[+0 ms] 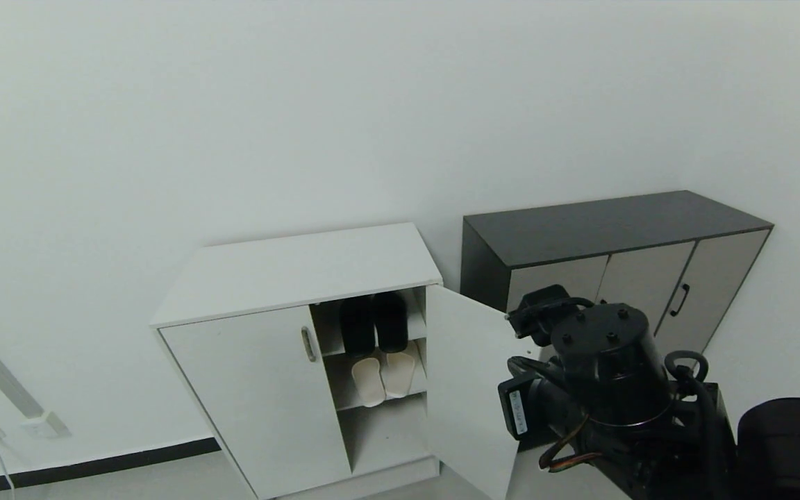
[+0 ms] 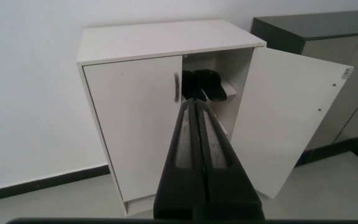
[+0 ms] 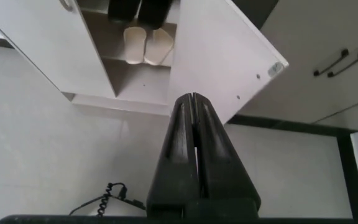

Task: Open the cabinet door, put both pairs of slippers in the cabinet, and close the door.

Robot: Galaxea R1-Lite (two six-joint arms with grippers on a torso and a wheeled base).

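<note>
White wall [image 1: 372,104] backs two low units standing side by side: a white cabinet [image 1: 289,271] and, to its right, a dark cabinet [image 1: 615,222] with grey doors. On the white one the left door [image 1: 254,396] is closed, while the right door [image 1: 466,389] stands swung wide, its inner face turned toward the robot. Inside, the black slippers [image 1: 372,323] sit on the upper shelf and the pale slippers [image 1: 382,378] on the shelf below, each pair side by side, toes pointing in. By that layout both pairs are stowed and the step in hand is the last one, closing the door. The left gripper [image 2: 196,106] is pressed closed with nothing in it and points at the cabinet front from some way off. The right gripper [image 3: 193,98] is likewise closed and empty, held above the floor near the free edge of the open door; the right arm [image 1: 601,368] is just beside that door. The next move probably calls for getting the closed fingers round to the door's outer face, or against its free edge, and pushing it in an arc toward the cabinet until it sits flush beside the left door, without catching the slipper heels.
</note>
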